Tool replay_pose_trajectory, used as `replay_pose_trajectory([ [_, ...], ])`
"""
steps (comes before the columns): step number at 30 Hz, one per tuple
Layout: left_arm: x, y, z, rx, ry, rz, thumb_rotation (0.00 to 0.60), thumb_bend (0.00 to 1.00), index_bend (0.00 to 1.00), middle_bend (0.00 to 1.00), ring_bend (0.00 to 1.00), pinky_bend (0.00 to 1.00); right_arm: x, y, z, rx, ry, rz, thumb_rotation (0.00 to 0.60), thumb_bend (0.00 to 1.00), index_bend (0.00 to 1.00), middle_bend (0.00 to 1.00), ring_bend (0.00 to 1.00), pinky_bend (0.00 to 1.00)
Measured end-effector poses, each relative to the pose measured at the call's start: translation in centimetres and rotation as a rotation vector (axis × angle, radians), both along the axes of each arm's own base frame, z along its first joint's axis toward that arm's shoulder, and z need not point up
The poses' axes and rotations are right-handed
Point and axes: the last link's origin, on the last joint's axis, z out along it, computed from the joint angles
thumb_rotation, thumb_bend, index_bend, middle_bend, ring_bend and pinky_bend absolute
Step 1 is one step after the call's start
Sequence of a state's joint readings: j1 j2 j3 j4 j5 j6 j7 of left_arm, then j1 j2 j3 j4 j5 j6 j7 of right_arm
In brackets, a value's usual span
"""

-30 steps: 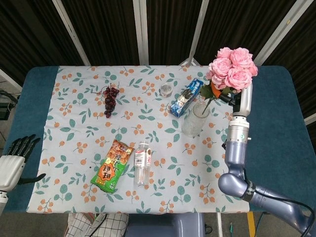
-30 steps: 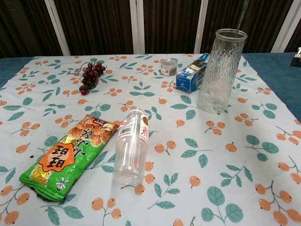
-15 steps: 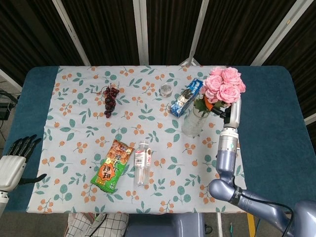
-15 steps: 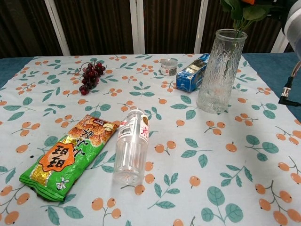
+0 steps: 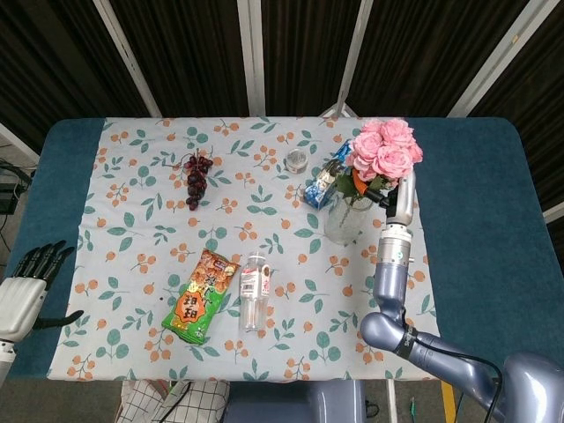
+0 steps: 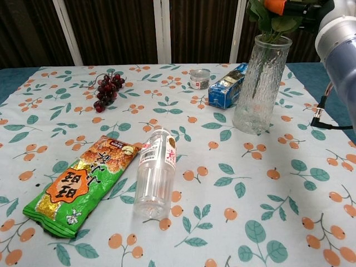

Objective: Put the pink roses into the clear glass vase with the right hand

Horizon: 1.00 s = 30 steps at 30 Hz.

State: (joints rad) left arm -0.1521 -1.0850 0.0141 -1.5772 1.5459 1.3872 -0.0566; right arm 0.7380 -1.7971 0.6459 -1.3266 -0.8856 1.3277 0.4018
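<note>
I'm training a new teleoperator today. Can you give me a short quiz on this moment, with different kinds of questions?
1. True or false: the plastic bottle stands upright.
2. What lies nearest the grapes? A) snack bag B) small tin C) vase
3. Fill in: the pink roses' stems go into the glass ____.

Key: 1 false, it lies on its side; 2 A, the snack bag; 3 vase.
</note>
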Motion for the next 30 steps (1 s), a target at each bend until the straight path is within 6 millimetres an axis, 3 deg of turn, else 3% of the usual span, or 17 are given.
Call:
replay_pose_trajectory([
  [6, 0.0, 0.0, 0.0, -0.001, -0.001, 0.001, 0.6, 0.0, 0.0, 0.0, 0.0, 0.0, -0.5, 0.5, -0.5, 0.011, 0.0, -0.005, 0.6, 0.3, 0.45, 0.56, 0.51, 0.38],
  [9, 0.0, 0.0, 0.0, 0.001, -0.003, 0.0, 0.6, 0.0, 0.0, 0.0, 0.0, 0.0, -0.6, 0.7, -0.6, 0.015, -0.002, -0.006, 0.6, 0.3, 0.39, 0.51, 0.46, 0.37],
  [14, 0.1, 0.0, 0.0, 0.002, -0.004, 0.0, 0.6, 0.0, 0.0, 0.0, 0.0, 0.0, -0.6, 1.1, -0.7, 0.021, 0.002, 0.008, 0.6, 0.3, 0.08, 0.28, 0.24, 0.24],
  [16, 0.1, 0.0, 0.0, 0.002, -0.004, 0.001, 0.6, 0.0, 0.0, 0.0, 0.0, 0.0, -0.6, 1.4, -0.7, 0.022, 0.01, 0.018, 0.6, 0.3, 0.01, 0.22, 0.18, 0.21],
  [22, 0.1, 0.0, 0.0, 0.003, -0.006, 0.001, 0.6, 0.0, 0.0, 0.0, 0.0, 0.0, -0.8, 2.1, -0.7, 0.032, 0.028, 0.036, 0.6, 0.3, 0.0, 0.06, 0.03, 0.09],
  [30, 0.1, 0.0, 0.0, 0.003, -0.01, 0.004, 0.6, 0.0, 0.0, 0.0, 0.0, 0.0, -1.1, 3.0, -0.2, 0.048, 0.047, 0.06, 0.6, 0.3, 0.0, 0.0, 0.0, 0.01],
])
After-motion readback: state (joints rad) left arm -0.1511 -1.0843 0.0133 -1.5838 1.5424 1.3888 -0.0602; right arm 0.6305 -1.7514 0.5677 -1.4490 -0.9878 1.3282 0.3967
